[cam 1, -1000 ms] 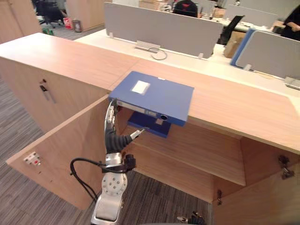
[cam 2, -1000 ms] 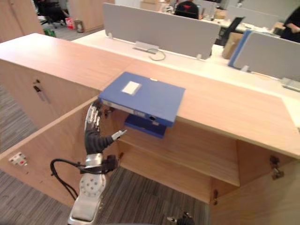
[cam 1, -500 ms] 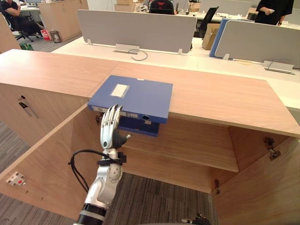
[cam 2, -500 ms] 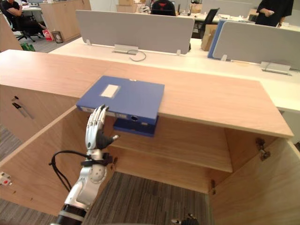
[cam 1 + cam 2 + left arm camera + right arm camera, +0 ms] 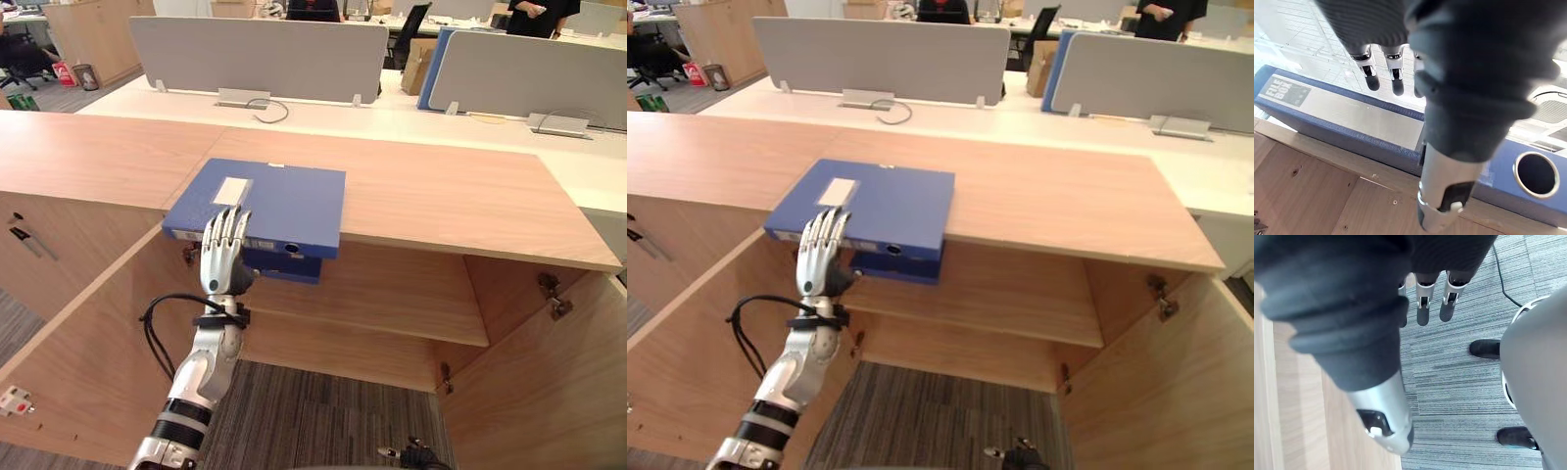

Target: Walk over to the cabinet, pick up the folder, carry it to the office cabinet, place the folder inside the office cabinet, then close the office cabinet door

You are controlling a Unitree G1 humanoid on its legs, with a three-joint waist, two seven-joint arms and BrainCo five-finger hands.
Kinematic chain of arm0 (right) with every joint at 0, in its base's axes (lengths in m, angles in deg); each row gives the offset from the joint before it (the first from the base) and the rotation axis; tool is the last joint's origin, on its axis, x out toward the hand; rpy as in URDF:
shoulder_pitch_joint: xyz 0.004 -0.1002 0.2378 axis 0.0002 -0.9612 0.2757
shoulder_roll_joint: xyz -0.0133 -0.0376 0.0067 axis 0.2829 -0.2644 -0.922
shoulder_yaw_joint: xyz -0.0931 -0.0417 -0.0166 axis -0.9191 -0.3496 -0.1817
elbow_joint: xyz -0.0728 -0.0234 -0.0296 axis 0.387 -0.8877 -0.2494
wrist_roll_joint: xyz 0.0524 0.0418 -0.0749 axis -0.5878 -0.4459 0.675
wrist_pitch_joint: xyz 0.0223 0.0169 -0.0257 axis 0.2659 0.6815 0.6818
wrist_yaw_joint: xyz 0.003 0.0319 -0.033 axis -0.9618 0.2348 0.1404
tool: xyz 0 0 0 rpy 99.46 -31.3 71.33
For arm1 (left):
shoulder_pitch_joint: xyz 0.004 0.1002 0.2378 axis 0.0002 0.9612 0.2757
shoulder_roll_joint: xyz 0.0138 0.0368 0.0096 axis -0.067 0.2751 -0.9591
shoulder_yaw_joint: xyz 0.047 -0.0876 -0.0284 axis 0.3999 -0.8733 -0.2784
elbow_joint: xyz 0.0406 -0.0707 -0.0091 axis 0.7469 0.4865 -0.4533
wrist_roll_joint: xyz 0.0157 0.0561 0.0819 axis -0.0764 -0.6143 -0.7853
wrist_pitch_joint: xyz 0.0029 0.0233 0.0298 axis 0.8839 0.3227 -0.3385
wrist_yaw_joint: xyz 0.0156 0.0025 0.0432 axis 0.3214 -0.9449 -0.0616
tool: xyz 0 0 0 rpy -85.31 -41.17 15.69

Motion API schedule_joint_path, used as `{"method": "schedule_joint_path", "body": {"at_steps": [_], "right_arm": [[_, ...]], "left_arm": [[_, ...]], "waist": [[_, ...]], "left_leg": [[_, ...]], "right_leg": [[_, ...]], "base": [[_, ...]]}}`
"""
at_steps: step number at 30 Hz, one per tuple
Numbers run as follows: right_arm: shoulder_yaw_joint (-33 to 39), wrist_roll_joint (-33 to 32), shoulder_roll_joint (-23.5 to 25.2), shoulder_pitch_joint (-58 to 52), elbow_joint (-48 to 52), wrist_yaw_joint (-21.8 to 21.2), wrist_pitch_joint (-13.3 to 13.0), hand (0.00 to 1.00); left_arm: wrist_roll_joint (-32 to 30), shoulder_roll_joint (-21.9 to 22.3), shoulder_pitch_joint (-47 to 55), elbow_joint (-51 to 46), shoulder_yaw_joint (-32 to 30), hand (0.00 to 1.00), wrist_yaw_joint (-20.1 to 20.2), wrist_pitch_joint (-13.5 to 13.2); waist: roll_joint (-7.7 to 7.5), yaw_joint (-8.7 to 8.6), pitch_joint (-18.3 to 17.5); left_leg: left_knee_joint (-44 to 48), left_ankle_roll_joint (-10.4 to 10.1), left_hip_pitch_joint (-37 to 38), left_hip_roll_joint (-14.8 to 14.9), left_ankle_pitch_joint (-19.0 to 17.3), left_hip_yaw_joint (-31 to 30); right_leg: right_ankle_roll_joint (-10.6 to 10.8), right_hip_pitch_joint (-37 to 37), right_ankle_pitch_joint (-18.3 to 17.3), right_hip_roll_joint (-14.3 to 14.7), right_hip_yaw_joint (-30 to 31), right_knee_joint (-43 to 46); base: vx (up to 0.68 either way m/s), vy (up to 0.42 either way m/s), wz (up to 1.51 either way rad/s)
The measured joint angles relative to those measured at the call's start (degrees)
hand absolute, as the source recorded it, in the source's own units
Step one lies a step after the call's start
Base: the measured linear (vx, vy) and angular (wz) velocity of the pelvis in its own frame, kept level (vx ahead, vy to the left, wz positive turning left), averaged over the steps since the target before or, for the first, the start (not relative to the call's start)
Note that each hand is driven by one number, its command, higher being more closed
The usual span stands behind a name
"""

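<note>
A blue box folder point(image 5: 284, 201) lies flat on the wooden cabinet top point(image 5: 441, 196), its spine overhanging the front edge above the open compartment. My left hand point(image 5: 220, 259) is raised upright in front of the left end of that spine, fingers straight and open, their tips reaching the folder's top edge. In the left wrist view the fingers point(image 5: 1396, 83) point at the spine point(image 5: 1352, 117) just past them, and nothing is gripped. My right hand point(image 5: 1422, 308) hangs open over the carpet, fingers straight, beside a wooden panel.
A second blue folder point(image 5: 294, 269) lies on the inner shelf point(image 5: 392, 294) under the first. Both cabinet doors stand open: one at the left point(image 5: 88, 333), one at the right point(image 5: 549, 392). Grey desk dividers point(image 5: 255, 59) stand behind the cabinet.
The camera has shifted. My left hand has moved from under the folder's overhang to the front of its spine, and the thumb has tucked in.
</note>
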Motion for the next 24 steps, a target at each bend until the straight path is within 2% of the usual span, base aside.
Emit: {"method": "schedule_joint_path", "body": {"at_steps": [3,11,20,21,24], "right_arm": [[0.4,0.0,-0.4,0.0,0.0,0.2,0.0,0.00],[0.5,0.0,-0.4,0.1,0.0,0.2,0.0,0.00],[1.9,-0.1,-0.7,0.6,0.0,0.1,0.0,0.00],[1.9,-0.2,-0.8,0.7,0.0,0.1,0.0,0.00],[1.9,-0.2,-1.1,1.1,0.0,0.0,0.0,0.00]], "left_arm": [[0.0,-0.5,-1.7,0.0,0.0,0.00,-1.3,0.1],[-0.6,-2.0,-2.3,0.1,1.0,0.00,-1.5,0.0],[-2.0,-3.6,-5.0,7.5,2.3,0.00,0.0,0.1],[-2.0,-3.8,-5.8,8.7,2.3,1.00,0.2,0.1],[-2.0,-4.5,-8.1,11.4,2.3,1.00,0.5,0.1]], "waist": [[0.70,-0.24,0.6],[0.83,-1.17,0.7],[1.59,-1.63,1.7],[1.62,-1.70,1.7],[1.63,-1.81,1.7]], "left_leg": [[0.0,0.0,0.3,0.0,0.0,0.4],[-0.2,0.1,0.6,0.1,-0.1,1.4],[-0.2,0.1,0.6,0.1,-0.1,1.5],[-0.2,0.1,0.6,0.1,-0.1,1.6],[-0.2,0.1,0.7,0.1,-0.1,1.7]], "right_leg": [[0.0,0.1,0.1,0.0,0.4,0.0],[0.0,0.0,0.3,0.1,1.5,0.0],[-0.1,0.0,0.4,0.1,1.6,0.0],[-0.1,0.0,0.4,0.1,1.7,0.0],[-0.1,0.0,0.5,0.1,1.7,0.0]], "base": [[-0.02,0.037,-0.06],[0.00,0.032,-0.07],[0.00,0.015,-0.01],[0.00,0.031,-0.01],[0.00,0.020,-0.01]]}}
